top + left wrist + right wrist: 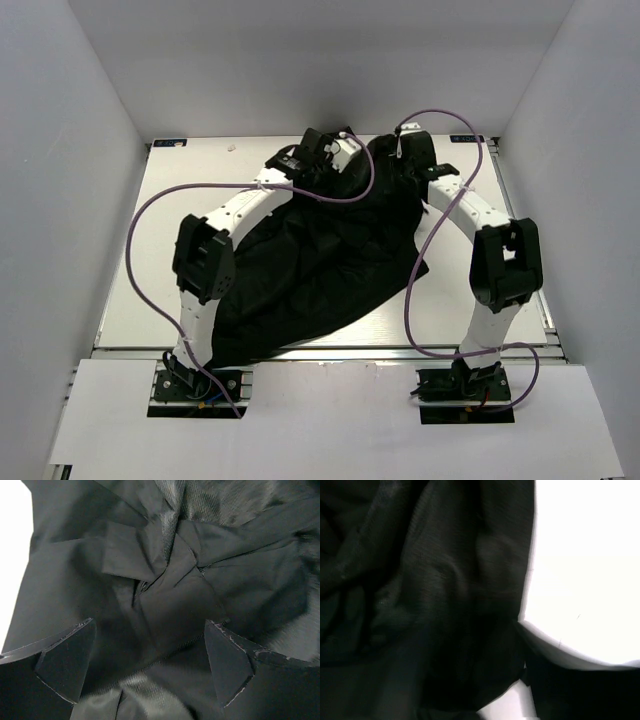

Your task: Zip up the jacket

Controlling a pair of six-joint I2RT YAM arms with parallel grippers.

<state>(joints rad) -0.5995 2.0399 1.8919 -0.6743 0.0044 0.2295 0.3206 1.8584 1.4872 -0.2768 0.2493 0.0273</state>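
Fingers [65, 662] of the left gripper [150, 622] stand wide apart, with nothing pinched between them. Only their dark tips show, and the rest is cut off at the bottom of the wrist view. Right under them lies the jacket [175, 590], bunched into a knot of folds. I cannot tell which part of the jacket this is. I cannot tell how near the fingers are to the cloth, or if they touch it. The right gripper [410, 148] is at the far right corner of the jacket, raised well above the table. Its own camera shows almost all black, blurry cloth beside a bright white patch. One dark shape at the bottom right may be a finger, but it is too dim to be sure. This gripper is apart, but I cannot tell if it holds any cloth. From above, the jacket is a big black heap in the middle of the table [130, 290]. It runs from the near left edge up to the far side, where both grippers are. The left arm [205, 260] bends over the heap and hides part of it. Purple cables [150, 215] loop from both arms, and one hangs across the cloth. White walls [60, 150] stand around the table.
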